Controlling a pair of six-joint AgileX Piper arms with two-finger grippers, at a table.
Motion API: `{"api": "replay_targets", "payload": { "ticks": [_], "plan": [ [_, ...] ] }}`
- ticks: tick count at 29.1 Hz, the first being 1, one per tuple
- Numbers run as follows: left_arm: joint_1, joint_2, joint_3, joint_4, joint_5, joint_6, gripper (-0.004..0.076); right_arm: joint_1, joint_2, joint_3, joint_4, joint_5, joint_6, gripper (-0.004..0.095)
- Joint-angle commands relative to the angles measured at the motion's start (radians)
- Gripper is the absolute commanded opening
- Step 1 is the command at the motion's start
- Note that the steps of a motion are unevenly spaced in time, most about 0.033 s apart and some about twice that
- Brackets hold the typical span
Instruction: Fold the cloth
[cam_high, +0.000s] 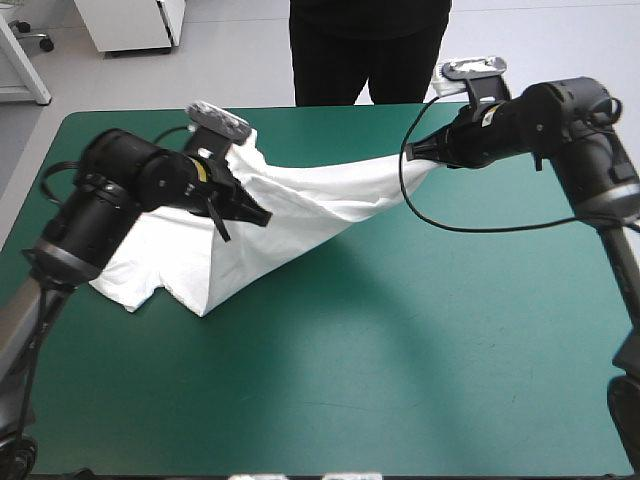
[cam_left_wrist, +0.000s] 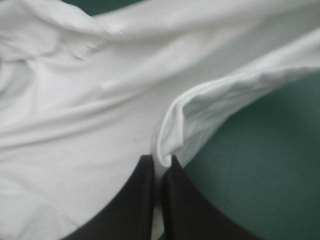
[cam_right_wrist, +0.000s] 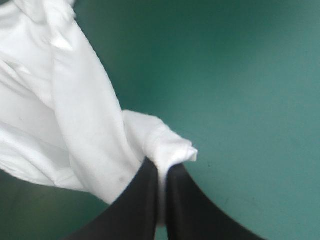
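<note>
The white T-shirt (cam_high: 300, 210) hangs stretched above the teal-green table between both arms, its lower part trailing onto the cover at the left. My left gripper (cam_high: 262, 216) is shut on a fold of the T-shirt (cam_left_wrist: 100, 110) near its middle; the left gripper (cam_left_wrist: 160, 162) pinches a rolled edge between its nearly closed fingers. My right gripper (cam_high: 415, 150) is shut on a bunched corner at the far right end of the cloth. In the right wrist view the right gripper (cam_right_wrist: 162, 167) holds that corner of the T-shirt (cam_right_wrist: 75, 115), with the rest hanging away from it.
A sleeve and hem (cam_high: 135, 275) rest on the table near the left edge. Bare teal-green cover (cam_high: 400, 350) stretches across the front and right of the table.
</note>
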Motion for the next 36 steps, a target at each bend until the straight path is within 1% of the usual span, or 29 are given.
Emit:
{"api": "replay_targets", "payload": {
  "ticks": [1, 2, 3, 5, 8, 12, 16, 21, 26, 29, 32, 36],
  "plan": [
    [0.017, -0.062, -0.178, 0.065, -0.024, -0.001, -0.0009, -0.008, -0.129, -0.049, 0.021, -0.115, -0.004, -0.0017],
    [0.017, -0.064, -0.265, 0.092, -0.024, -0.001, -0.0009, -0.008, -0.166, -0.083, 0.023, -0.149, 0.007, -0.0017],
    [0.017, -0.064, -0.315, 0.1, -0.024, -0.001, -0.0009, -0.008, -0.178, -0.115, 0.023, -0.163, 0.007, -0.0017],
    [0.017, -0.064, -0.408, 0.111, -0.026, -0.001, -0.0009, -0.008, -0.194, -0.171, 0.021, -0.174, 0.001, -0.0017],
    [0.017, -0.064, -0.526, 0.111, -0.061, -0.001, -0.0009, -0.008, -0.201, -0.27, 0.017, -0.176, -0.029, -0.0017],
    [0.017, -0.064, -0.673, 0.111, -0.16, -0.001, -0.0009, -0.008, -0.201, -0.414, 0.017, -0.185, -0.084, -0.0017],
    [0.017, -0.064, -0.798, 0.102, -0.292, -0.001, -0.0009, -0.008, -0.201, -0.528, 0.015, -0.248, -0.096, -0.0017],
    [0.017, -0.064, -0.878, 0.044, -0.454, 0.004, -0.0009, -0.008, -0.201, -0.634, 0.015, -0.336, -0.126, -0.0017],
    [0.017, -0.065, -0.91, -0.043, -0.577, 0.034, -0.0009, -0.008, -0.201, -0.715, 0.015, -0.428, -0.129, -0.0017],
    [0.017, -0.072, -0.912, -0.131, -0.658, 0.109, -0.0009, -0.008, -0.203, -0.753, 0.015, -0.493, -0.129, -0.0016],
    [0.015, -0.085, -0.912, -0.205, -0.704, 0.162, -0.0009, -0.008, -0.203, -0.782, 0.015, -0.505, -0.129, -0.0016],
    [0.015, -0.088, -0.912, -0.207, -0.717, 0.185, -0.0009, -0.008, -0.203, -0.784, 0.015, -0.5, -0.129, -0.0016]
  ]
}}
